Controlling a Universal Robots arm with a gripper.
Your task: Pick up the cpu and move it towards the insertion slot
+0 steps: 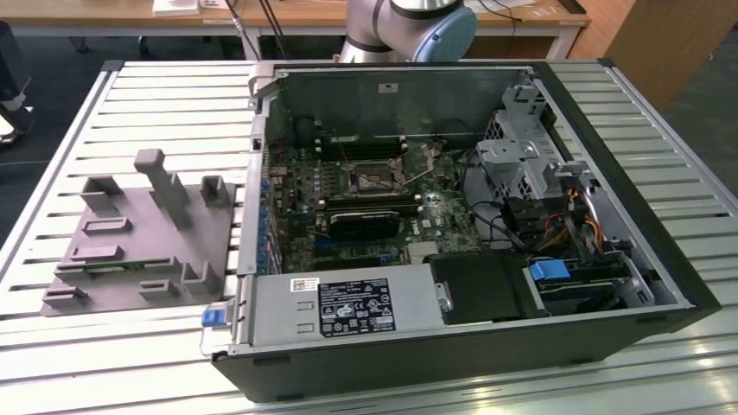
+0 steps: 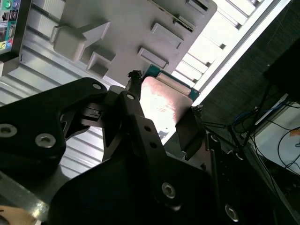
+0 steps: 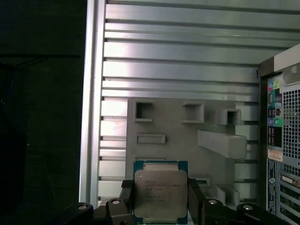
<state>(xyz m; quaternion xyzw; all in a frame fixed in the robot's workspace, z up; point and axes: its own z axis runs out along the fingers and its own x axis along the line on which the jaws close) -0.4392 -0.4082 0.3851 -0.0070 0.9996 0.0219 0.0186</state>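
Pincer [image 3: 161, 200] closed on cpu [image 3: 161, 187] by its edges, over grey fixture plate [image 3: 178, 129] near counter [image 3: 187, 70] edge | Risk: thin edge grip could slip, dropping cpu short of insertion slot [image 1: 375, 179]

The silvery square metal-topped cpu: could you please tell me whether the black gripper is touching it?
Touching. In the first wrist view the gripper has its fingers against two opposite edges of the cpu, with no gap.
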